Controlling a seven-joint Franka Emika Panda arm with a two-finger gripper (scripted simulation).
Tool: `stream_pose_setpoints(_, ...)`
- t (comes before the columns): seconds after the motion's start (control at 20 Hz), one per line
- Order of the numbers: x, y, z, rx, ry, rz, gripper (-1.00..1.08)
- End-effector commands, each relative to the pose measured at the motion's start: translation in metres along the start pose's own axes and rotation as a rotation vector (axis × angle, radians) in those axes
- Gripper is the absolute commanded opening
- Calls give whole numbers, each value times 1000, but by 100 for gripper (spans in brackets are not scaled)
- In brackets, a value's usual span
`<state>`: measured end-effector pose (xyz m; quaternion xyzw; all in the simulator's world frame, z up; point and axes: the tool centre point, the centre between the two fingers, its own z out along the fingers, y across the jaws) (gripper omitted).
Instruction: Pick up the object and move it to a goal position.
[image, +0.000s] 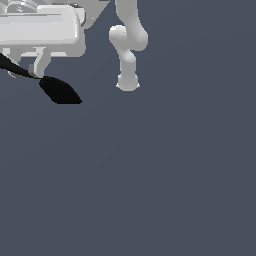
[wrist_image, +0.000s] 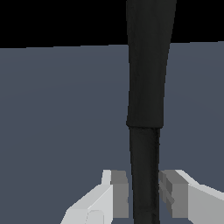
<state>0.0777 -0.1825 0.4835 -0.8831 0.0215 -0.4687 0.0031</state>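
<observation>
The object (image: 60, 91) is an all-black spatula-like tool, seen at the upper part of the exterior view's left. Its flat head points toward the exterior view's right and its thin handle runs back under the white hand. My gripper (image: 31, 70) is shut on the handle, and the tool seems to hang above the grey floor. In the wrist view the object (wrist_image: 146, 87) runs as a dark bar straight out between the two fingers, widening toward the grip end of the handle. The gripper (wrist_image: 144, 194) has a grey pad against each side of the handle.
The arm's white links and base (image: 127, 55) stand at the top centre of the exterior view. A flat grey floor (image: 160, 175) fills the rest of the picture. No goal marker shows.
</observation>
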Motion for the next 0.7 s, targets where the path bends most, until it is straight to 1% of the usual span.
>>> stream_pose_setpoints(0.0, 6, 2, -6, 7, 14, -10, -100)
stream_pose_setpoints(0.35, 14, 7, -16, 19, 36, -26, -100)
stream_pose_setpoints(0.65, 16, 8, -18, 22, 40, -30, -100)
